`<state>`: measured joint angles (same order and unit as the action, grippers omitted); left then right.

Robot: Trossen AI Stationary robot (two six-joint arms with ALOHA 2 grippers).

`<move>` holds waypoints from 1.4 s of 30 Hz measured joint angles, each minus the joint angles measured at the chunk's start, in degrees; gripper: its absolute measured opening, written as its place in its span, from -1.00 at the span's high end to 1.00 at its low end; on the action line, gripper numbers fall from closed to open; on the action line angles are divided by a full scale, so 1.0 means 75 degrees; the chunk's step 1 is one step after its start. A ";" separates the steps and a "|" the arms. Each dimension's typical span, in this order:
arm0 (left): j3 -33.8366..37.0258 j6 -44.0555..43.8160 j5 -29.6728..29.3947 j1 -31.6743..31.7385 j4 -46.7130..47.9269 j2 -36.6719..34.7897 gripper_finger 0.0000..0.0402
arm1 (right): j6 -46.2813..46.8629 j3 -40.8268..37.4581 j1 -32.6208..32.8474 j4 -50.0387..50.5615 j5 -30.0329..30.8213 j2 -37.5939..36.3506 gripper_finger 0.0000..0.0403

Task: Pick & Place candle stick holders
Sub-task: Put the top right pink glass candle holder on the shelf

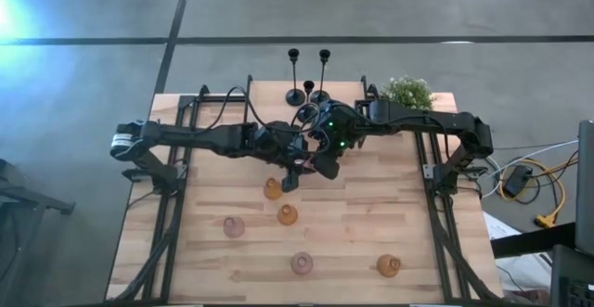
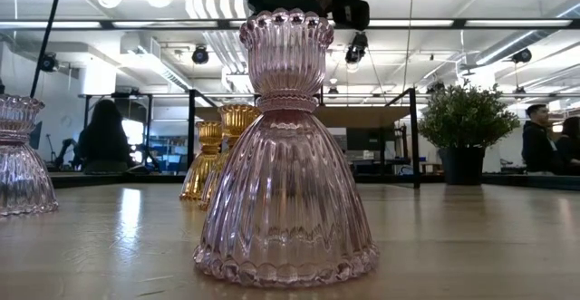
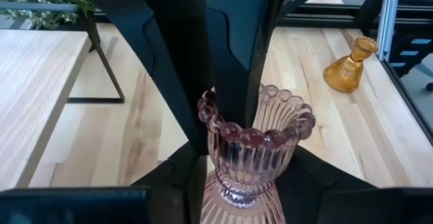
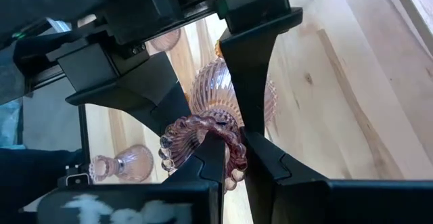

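A pink glass holder (image 3: 254,146) with a beaded rim is held in my right gripper above the table's middle; the arms hide it in the high view. My left gripper (image 3: 247,183) is part open around it, and my right gripper (image 4: 233,160) is shut on it. On the table stand two amber holders (image 1: 272,188) (image 1: 288,215), a pink one (image 1: 233,225), another pink one (image 1: 302,263) that fills the low view (image 2: 285,173), and an amber one (image 1: 389,266). Three black stemmed holders (image 1: 308,94) stand on round bases at the far edge. My left gripper has its two fingers on either side of the pink holder's narrow neck (image 3: 233,193), below the cup. In the right wrist view its fingers (image 4: 247,82) lie across the holder. The holder is lifted clear of the table. My right gripper pinches the wall of the holder's cup at the beaded rim (image 4: 226,139), one finger (image 3: 237,75) inside the cup and one outside. The fingers come at the open top, opposite my left gripper.
A small green plant (image 1: 406,92) in a dark pot stands at the table's far right corner. Dark arm frames run along the left and right sides (image 1: 436,186). People show in the room beyond the table (image 2: 104,137).
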<state>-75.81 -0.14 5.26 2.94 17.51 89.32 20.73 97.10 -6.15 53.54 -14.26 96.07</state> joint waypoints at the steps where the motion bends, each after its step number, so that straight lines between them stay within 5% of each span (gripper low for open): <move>1: 0.0000 -0.0003 0.0000 0.0000 0.0000 0.0000 0.30 | 0.0000 0.0000 0.0003 0.0000 0.0000 0.0000 0.89; 17: 0.0012 -0.0219 -0.0265 0.0009 0.0229 -0.0319 0.36 | 0.0033 0.0006 -0.0072 0.0047 -0.0055 -0.0329 0.28; 23: 0.0015 -0.0311 -0.0642 0.0026 0.0750 -0.0562 0.36 | 0.0032 0.0003 -0.0198 0.0622 -0.0036 -0.0774 0.20; 29: 0.0027 -0.0565 -0.1533 0.0015 0.1106 -0.1219 0.36 | 0.0203 -0.0201 -0.0198 0.2299 0.1047 -0.1203 0.26; 37: 0.0740 -0.0511 -0.3723 0.0254 0.0256 -0.2500 0.36 | 0.1328 -0.2109 -0.0198 0.1749 0.2190 -0.2764 0.35; 42: 0.1749 -0.0299 -0.3905 0.1031 -0.1608 -0.3010 0.36 | 0.2323 -0.3806 -0.0201 0.0539 0.3046 -0.3998 0.40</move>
<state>-62.69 -2.38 -24.03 10.67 5.46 66.74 38.15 68.55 -7.66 57.58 8.58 66.09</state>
